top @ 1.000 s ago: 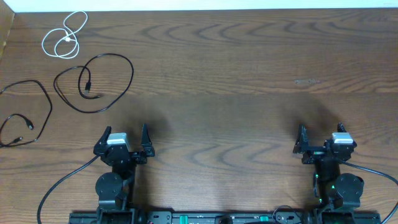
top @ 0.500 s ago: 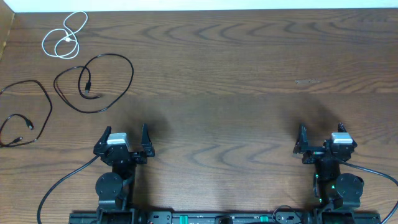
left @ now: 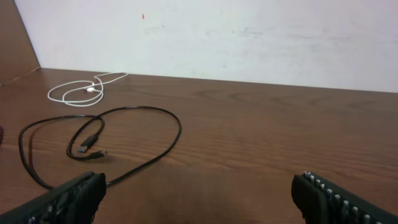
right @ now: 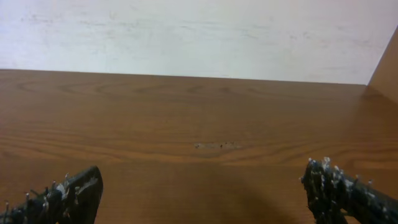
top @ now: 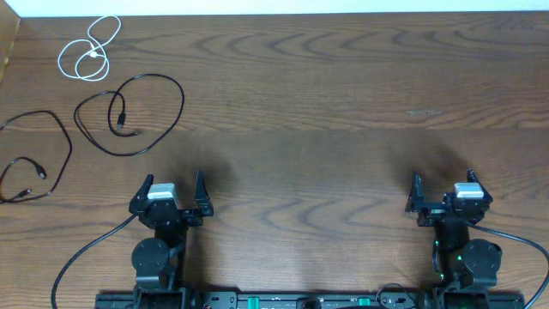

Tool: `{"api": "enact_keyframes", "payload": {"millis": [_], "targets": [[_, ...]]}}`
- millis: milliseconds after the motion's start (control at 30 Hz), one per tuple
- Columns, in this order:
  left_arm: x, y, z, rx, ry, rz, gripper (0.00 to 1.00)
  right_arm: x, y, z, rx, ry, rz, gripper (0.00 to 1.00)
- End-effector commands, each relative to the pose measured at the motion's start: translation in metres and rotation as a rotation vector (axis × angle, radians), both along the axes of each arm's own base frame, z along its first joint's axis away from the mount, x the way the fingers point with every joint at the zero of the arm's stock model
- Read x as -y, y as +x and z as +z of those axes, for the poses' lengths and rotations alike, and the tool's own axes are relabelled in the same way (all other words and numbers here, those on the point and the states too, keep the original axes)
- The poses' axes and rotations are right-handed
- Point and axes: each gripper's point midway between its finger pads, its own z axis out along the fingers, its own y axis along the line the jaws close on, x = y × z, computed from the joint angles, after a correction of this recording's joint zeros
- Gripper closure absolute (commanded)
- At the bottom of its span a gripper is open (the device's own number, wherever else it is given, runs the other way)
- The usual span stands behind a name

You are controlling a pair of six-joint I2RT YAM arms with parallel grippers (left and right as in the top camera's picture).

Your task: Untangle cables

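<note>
**Overhead view.** Showing all three cables lying apart from one another at the far left of the table [top: 326, 86]: the white cable [top: 93, 56] looping nearest the back edge, the looped black cable [top: 114, 112] just in front of it, and the second black cable [top: 69, 150] trailing by the left edge. Placing the left gripper [top: 171, 190] near the front edge, fingers spread wide and gripping nothing, with the looped black cable ahead and slightly to its left, untouched. Placing the right gripper [top: 443, 193] well apart from every cable, likewise spread and empty.

**Left wrist view.** Looking along the wood between the parted fingertips of the left gripper [left: 196, 196]. Revealing more plainly than the overhead view the small plug ends [left: 90, 144] lying inside the looped black cable [left: 179, 129], with the white cable [left: 78, 93] beyond, near the wall [left: 249, 37].

**Right wrist view.** Framing wood grain, a faint scuff [right: 214, 146] and the pale wall between the open fingers of the right gripper [right: 202, 193].
</note>
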Motion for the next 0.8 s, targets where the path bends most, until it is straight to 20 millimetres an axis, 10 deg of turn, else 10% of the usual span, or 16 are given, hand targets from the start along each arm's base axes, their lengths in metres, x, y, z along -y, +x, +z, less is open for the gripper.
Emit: {"api": "enact_keyframes", "payload": {"millis": [0, 767], "targets": [[-0.0065, -0.0011, -0.0172, -0.050, 0.004, 0.036, 0.00, -0.0015, -0.0003, -0.0016, -0.004, -0.019, 0.005, 0.01], [-0.0065, -0.0011, -0.0172, -0.050, 0.004, 0.036, 0.00, -0.0034, -0.0003, -0.0017, -0.005, -0.023, 0.013, 0.01]]}}
